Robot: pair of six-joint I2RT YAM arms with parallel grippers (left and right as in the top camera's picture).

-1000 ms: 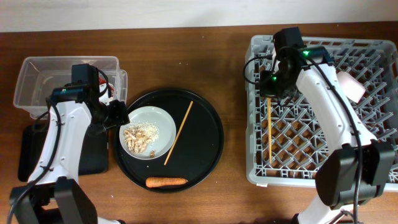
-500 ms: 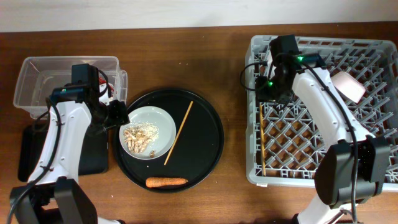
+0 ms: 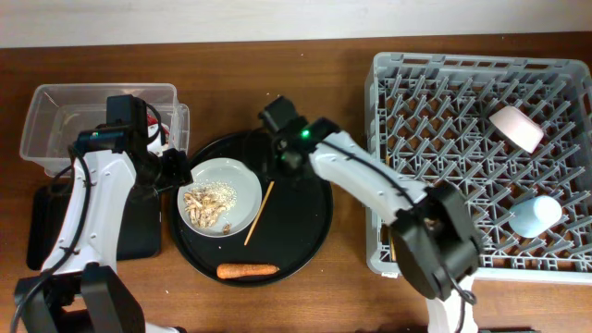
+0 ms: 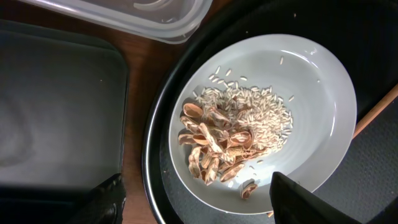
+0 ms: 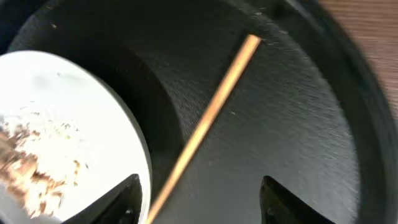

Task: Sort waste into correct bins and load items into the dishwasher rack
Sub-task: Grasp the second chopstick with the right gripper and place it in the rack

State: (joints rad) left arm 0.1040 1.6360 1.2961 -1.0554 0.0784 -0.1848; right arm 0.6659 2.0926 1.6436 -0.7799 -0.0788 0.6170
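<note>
A pale plate (image 3: 231,180) with beige food scraps (image 3: 205,205) sits on the round black tray (image 3: 314,231). A wooden chopstick (image 3: 259,213) lies beside the plate's right rim, and an orange carrot (image 3: 247,271) lies at the tray's front. My left gripper (image 3: 178,171) stands open above the plate's (image 4: 311,93) left rim, holding nothing. My right gripper (image 3: 280,165) hangs open over the chopstick (image 5: 211,118), which runs between its fingers (image 5: 199,208) close to the left one. The grey rack (image 3: 462,74) holds a white cup (image 3: 516,128) and a light-blue cup (image 3: 536,215).
The clear tub (image 3: 65,120) stands at the far left, and the shallow black tray (image 3: 42,227) in front of it is partly under my left arm. My right arm stretches from the rack's front left corner across to the round tray.
My right gripper opened and left a chopstick in the rack's left side, then swung left out of the rack to the round tray. The left arm has not moved.
</note>
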